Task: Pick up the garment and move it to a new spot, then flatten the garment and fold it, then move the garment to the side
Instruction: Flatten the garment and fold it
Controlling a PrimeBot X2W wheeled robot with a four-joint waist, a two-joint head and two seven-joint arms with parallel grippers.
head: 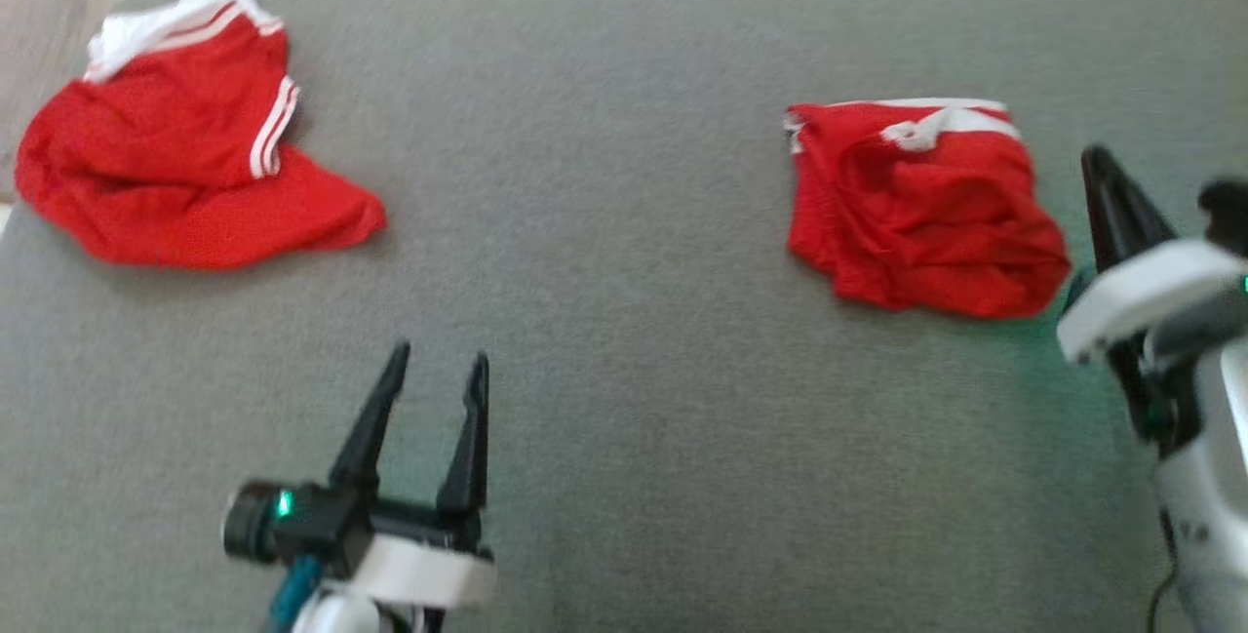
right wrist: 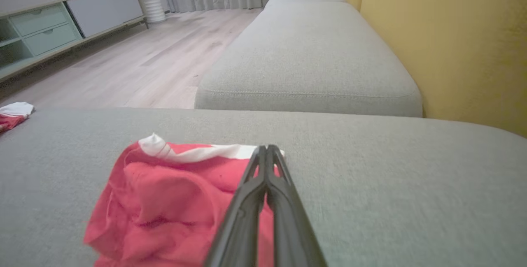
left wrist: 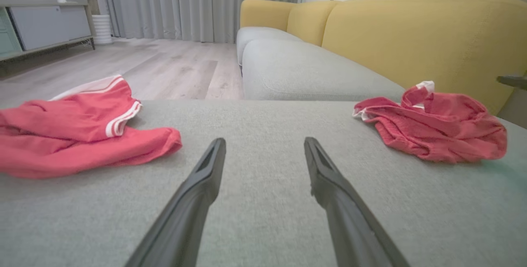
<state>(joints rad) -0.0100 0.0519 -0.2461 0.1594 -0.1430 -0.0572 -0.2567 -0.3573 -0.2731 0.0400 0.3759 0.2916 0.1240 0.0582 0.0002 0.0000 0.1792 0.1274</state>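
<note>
Garment (head: 921, 209): red shorts with a white waistband, lying in a rumpled, loosely folded heap on the right part of the grey sofa cushion (head: 624, 253). Second red garment (head: 175, 155) sits at the cushion's far left edge, well apart from the first. Right claw (right wrist: 266, 149): fingers pressed together, tips over the waistband's end; cannot tell whether cloth is pinched. Left claw (head: 440, 355): fingers apart, over bare cushion between the two garments, touching neither.

Crumpled red garment (head: 921, 214), white-trimmed, lies at the right of the cushion (head: 624, 340); second garment (head: 185, 145) lies far left.
</note>
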